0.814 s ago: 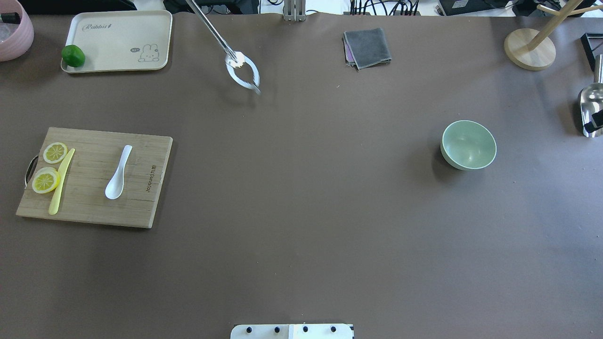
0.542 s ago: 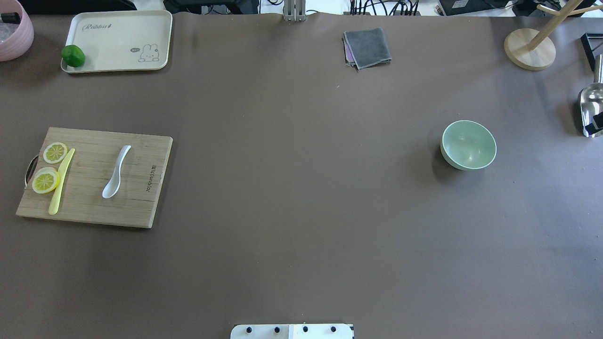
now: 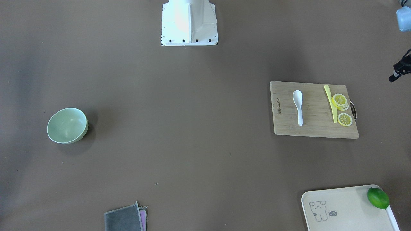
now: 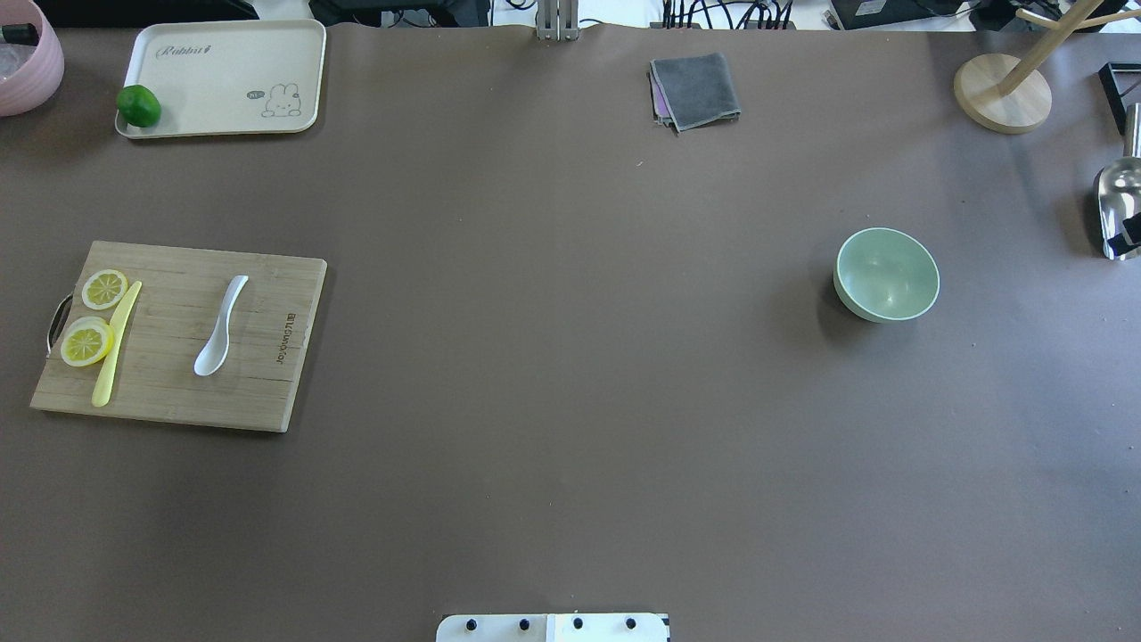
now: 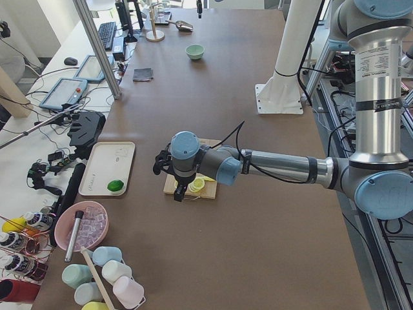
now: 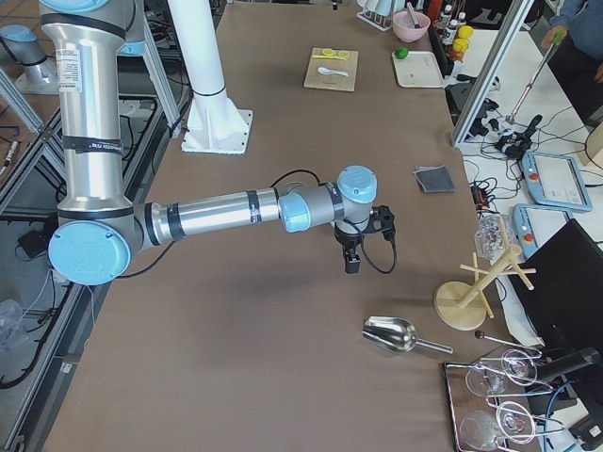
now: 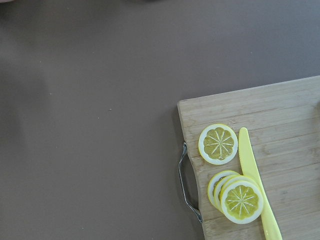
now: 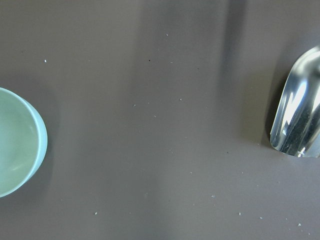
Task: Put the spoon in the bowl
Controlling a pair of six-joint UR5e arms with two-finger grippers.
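Note:
The white spoon [image 4: 220,325] lies on a wooden cutting board [image 4: 169,392] at the table's left, scoop toward me; it also shows in the front view [image 3: 298,107]. The mint-green bowl [image 4: 886,274] stands empty on the right, also in the front view [image 3: 67,125] and at the right wrist view's left edge [image 8: 17,140]. My left gripper [image 5: 179,192] hangs over the board's handle end, apart from the spoon; I cannot tell its state. My right gripper [image 6: 350,262] hangs above the table between bowl and metal scoop; I cannot tell its state. Neither wrist view shows fingers.
A yellow knife [image 4: 116,343] and lemon slices [image 4: 87,341] lie on the board's left side. A cream tray [image 4: 223,67] with a lime [image 4: 139,105] is far left. A grey cloth [image 4: 695,89] is far centre. A metal scoop [image 4: 1119,192] and a wooden stand [image 4: 1003,94] are far right.
A long metal tool over the far middle of the table has gone from view. The spoon has shifted slightly on the board. Nothing else has moved.

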